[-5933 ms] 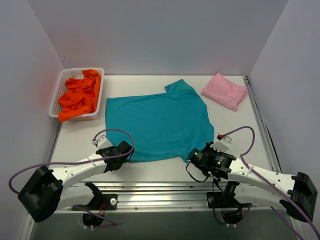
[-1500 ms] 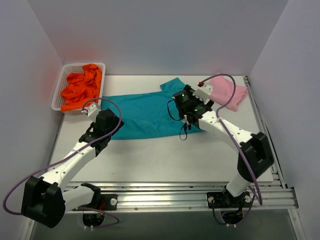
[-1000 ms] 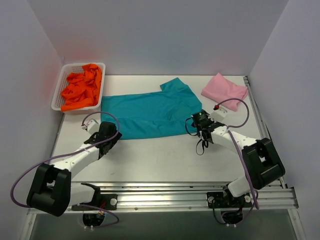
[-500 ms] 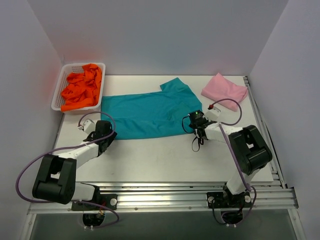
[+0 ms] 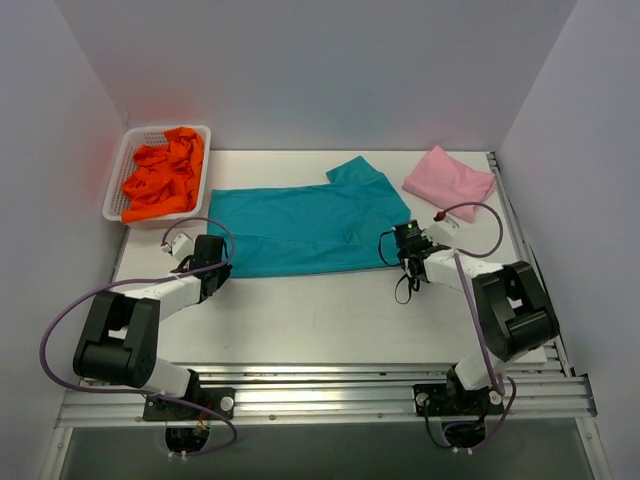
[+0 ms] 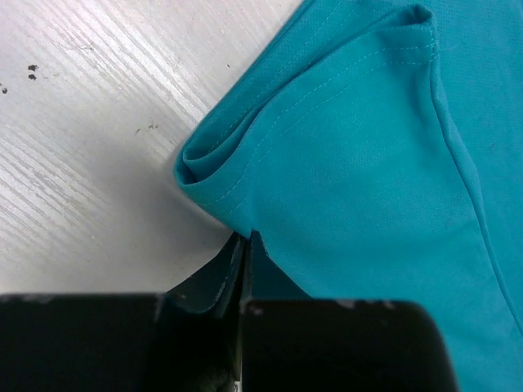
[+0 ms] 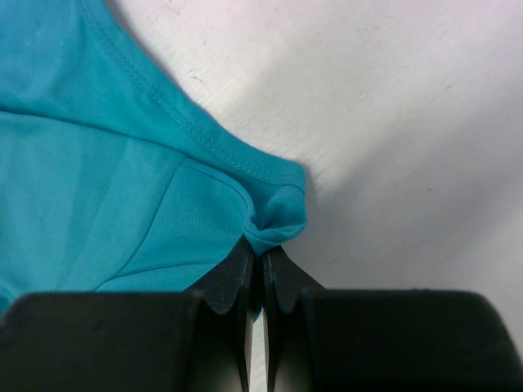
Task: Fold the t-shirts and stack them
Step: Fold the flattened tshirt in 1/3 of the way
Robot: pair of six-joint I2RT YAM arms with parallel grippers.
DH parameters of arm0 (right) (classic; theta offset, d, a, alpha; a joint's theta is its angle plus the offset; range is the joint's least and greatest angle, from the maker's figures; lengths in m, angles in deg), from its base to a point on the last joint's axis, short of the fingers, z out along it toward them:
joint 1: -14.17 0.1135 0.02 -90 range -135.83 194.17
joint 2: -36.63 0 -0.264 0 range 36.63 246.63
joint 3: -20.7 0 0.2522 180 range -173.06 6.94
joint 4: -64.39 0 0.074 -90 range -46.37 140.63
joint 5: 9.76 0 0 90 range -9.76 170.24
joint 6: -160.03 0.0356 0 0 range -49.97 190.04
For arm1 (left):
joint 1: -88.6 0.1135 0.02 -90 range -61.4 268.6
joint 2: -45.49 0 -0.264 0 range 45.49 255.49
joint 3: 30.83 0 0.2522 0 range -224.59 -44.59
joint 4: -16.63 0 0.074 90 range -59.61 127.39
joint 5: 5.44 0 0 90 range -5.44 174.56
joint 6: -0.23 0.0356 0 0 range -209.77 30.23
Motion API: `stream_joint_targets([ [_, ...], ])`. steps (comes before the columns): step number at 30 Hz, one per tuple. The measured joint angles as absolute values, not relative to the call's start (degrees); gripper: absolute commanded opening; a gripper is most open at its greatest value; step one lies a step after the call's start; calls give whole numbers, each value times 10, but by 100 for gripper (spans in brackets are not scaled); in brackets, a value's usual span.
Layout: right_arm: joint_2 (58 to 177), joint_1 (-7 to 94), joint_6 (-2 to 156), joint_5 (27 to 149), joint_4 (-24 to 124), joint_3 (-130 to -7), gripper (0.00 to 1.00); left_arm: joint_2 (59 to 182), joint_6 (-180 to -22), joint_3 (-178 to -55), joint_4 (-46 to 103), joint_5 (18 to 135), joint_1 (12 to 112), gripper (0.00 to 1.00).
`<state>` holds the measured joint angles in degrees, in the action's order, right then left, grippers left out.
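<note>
status: task judged under halfway. the pink t-shirt lies folded at the far right of the counter, apart from the rest, and looks finished. the teal t-shirt lies mid-counter as a wide band running left to right, one sleeve pointing to the far side. both wrist views show doubled layers at its near corners, so a first fold appears to be in. it is not yet down to the pink one's size, nor stacked on it. the orange t-shirts sit crumpled in the white basket at the far left, unfolded; their number cannot be told.

left gripper: fingers pressed together, pinching the teal cloth at its near-left corner, low on the counter.

right gripper: fingers pressed together on a small bunch of hem at the near-right corner.

remaining, by judgement: further folds on the teal, placing it with the pink, then each orange shirt in turn.

markings: no brand, label or legible writing on cloth, basket or arms. the left wrist view shows a few dark specks on the counter, not text.
</note>
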<state>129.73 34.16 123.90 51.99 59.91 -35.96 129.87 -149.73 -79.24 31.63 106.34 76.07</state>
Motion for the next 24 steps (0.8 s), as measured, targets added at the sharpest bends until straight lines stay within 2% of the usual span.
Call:
stream_joint_targets([
  [7,1212,325,1261,508,551,-332,0,1275,-1495,-780,328,1041,749,2],
  [13,1127,322,1287,484,485,-310,0,1197,-1509,-759,380,1037,708,2],
  [16,1096,321,1296,482,461,-297,4,1153,-1513,-745,400,1037,696,2],
  [18,1078,321,1303,486,448,-287,23,1123,-1517,-730,414,1035,688,2],
  [19,1067,321,1305,488,442,-282,55,1105,-1517,-722,424,1035,685,4],
  [20,1059,322,1310,490,435,-279,73,1091,-1518,-715,434,1034,684,10],
  [21,1050,322,1310,491,428,-277,86,1076,-1518,-707,443,1033,683,20],
  [22,1041,325,1312,492,421,-275,95,1060,-1519,-699,454,1032,683,33],
  [23,1031,328,1316,491,412,-275,100,1043,-1519,-692,467,1029,683,56],
  [24,1021,331,1317,490,402,-274,100,1026,-1518,-684,480,1024,682,61],
])
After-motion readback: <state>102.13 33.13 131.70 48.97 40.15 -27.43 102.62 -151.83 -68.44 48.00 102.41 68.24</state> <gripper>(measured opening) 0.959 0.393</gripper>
